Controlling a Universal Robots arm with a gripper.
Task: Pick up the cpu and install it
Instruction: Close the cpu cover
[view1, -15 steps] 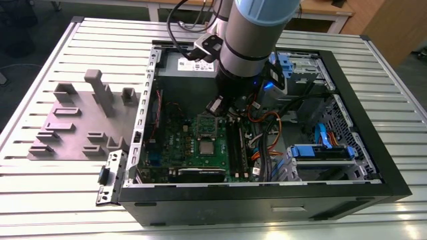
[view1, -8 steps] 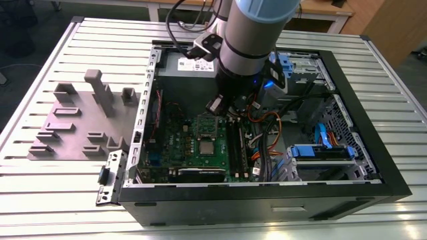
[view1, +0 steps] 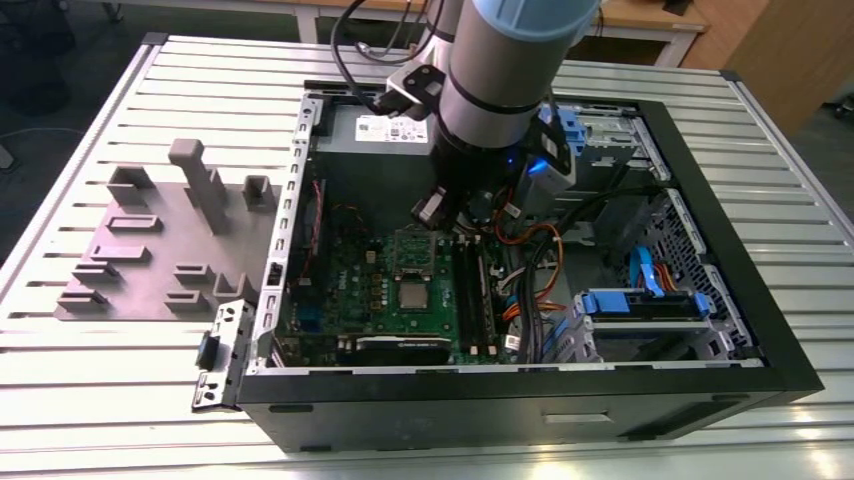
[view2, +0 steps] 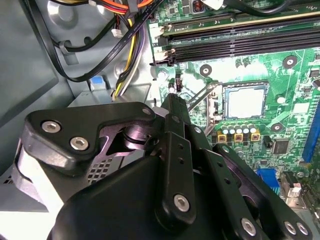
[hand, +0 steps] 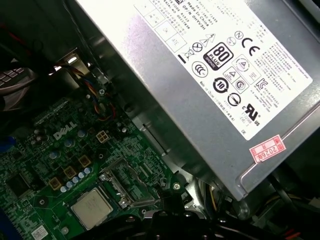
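The cpu (view2: 245, 101) is a small silvery square lying flat in its socket on the green motherboard (view2: 295, 85). It also appears in the first wrist view (hand: 91, 208) and the exterior view (view1: 416, 296). The socket's hinged metal frame (hand: 125, 182) stands open beside it. My gripper (view2: 172, 100) hangs inside the open computer case, above the board between the socket and the power supply, apart from the cpu. From outside, the gripper (view1: 447, 215) sits under the arm, behind the cpu.
The grey power supply box (hand: 200, 90) with a white label stands close beside the gripper. Memory slots (view2: 235, 40) and cable bundles (view2: 125, 45) border the socket. A blue drive cage (view1: 641, 305) fills the case's right. A grey fixture plate (view1: 160, 250) lies on the slatted table.
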